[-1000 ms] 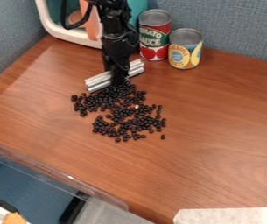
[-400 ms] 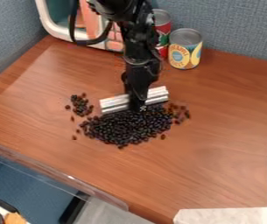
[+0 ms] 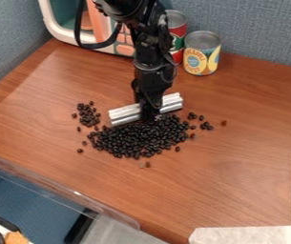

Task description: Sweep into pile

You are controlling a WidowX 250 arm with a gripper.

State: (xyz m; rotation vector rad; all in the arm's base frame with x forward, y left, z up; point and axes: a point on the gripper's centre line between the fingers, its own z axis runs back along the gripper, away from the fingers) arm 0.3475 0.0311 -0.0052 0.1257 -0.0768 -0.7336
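Black beans (image 3: 131, 139) lay in a broad heap on the wood-grain bench (image 3: 237, 143), just below the silver ribbed bar (image 3: 124, 114) at its upper edge. The black gripper (image 3: 150, 116) hung down at the bar's middle, its fingers (image 3: 149, 108) clenched on it, and the bar stuck out to both sides. A smaller cluster (image 3: 88, 114) sat apart, near the bar's left end in the view, and loose beans (image 3: 206, 126) dotted the wood right of the heap. Behind, a yellow-labelled can (image 3: 202, 53) stood upright beside a red-and-green one (image 3: 178, 31).
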